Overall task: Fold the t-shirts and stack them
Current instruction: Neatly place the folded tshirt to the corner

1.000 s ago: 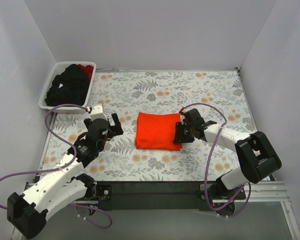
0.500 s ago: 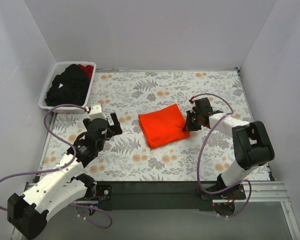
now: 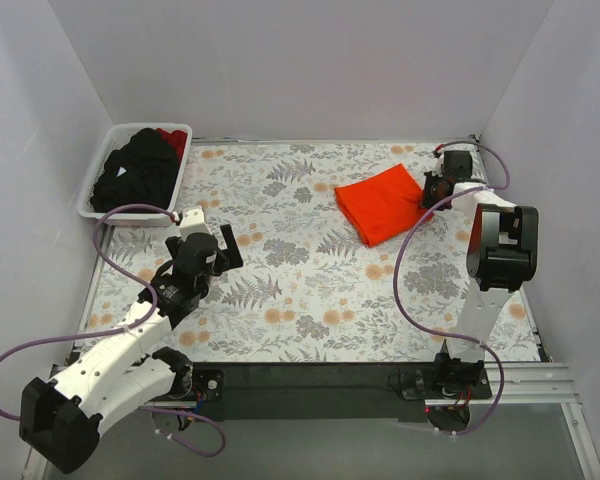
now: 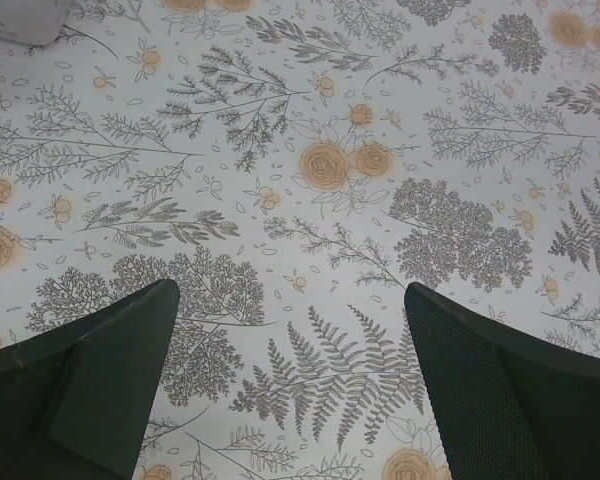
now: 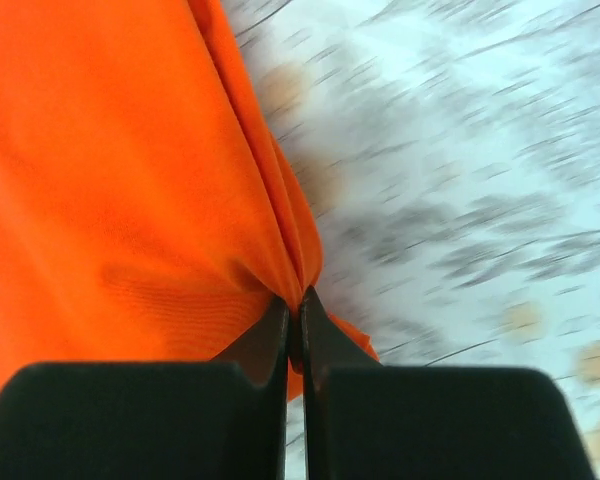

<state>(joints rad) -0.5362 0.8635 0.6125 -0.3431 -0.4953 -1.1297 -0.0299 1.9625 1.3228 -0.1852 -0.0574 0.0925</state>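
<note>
The folded bright orange t-shirt (image 3: 382, 202) lies at the back right of the floral table. My right gripper (image 3: 431, 187) is shut on its right edge; in the right wrist view the cloth (image 5: 120, 190) bunches between the closed fingertips of that gripper (image 5: 294, 305). My left gripper (image 3: 228, 245) is open and empty over the left part of the table; in the left wrist view it (image 4: 290, 300) shows only patterned table between its fingers. Black t-shirts (image 3: 132, 170) and a dark red one (image 3: 172, 139) lie heaped in the basket.
The white plastic basket (image 3: 96, 170) stands at the back left corner. White walls enclose the table on three sides; the right wall is close to my right gripper. Purple cables loop beside both arms.
My right gripper has dragged the orange t-shirt from the table's middle to the back right, turning it. The left arm has barely moved.
</note>
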